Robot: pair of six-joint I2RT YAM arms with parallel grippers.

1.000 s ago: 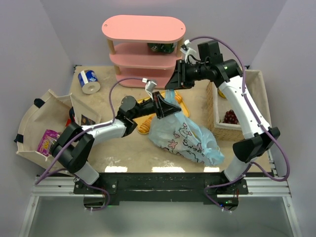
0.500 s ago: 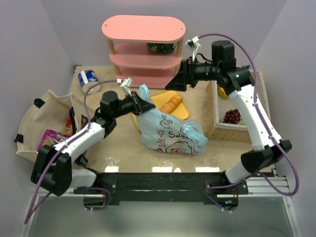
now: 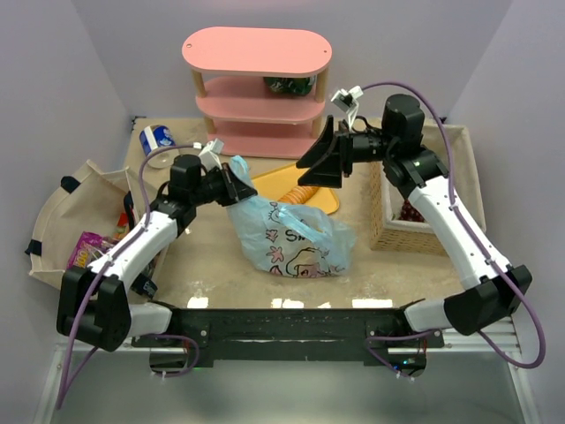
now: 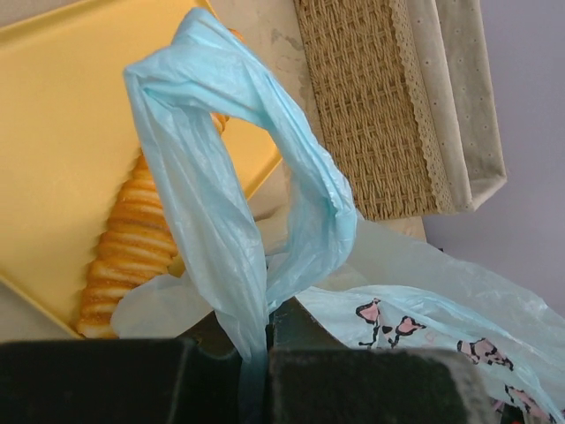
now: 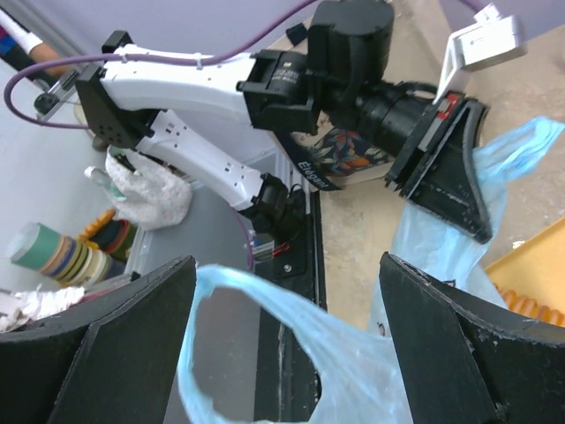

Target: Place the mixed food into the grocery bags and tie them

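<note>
Top external view: light-blue, cartoon-printed grocery bag point(image 3: 296, 243) on the counter point(image 3: 203, 256), between the two arms.

Bag sits bulging at counter centre, just in front of a yellow tray point(image 3: 282, 179) bearing a sliced loaf point(image 4: 128, 243). One loop handle point(image 4: 221, 177) rises to the left end effector point(image 3: 240, 187), jaws pinched shut on it. Right end effector point(image 3: 311, 164) hangs above the tray, jaws spread wide, gripping nothing; a second handle loop point(image 5: 265, 296) lies in the gap between them. Wicker basket point(image 3: 393, 225) stands to the right, pink shelf point(image 3: 256, 84) behind.
</note>
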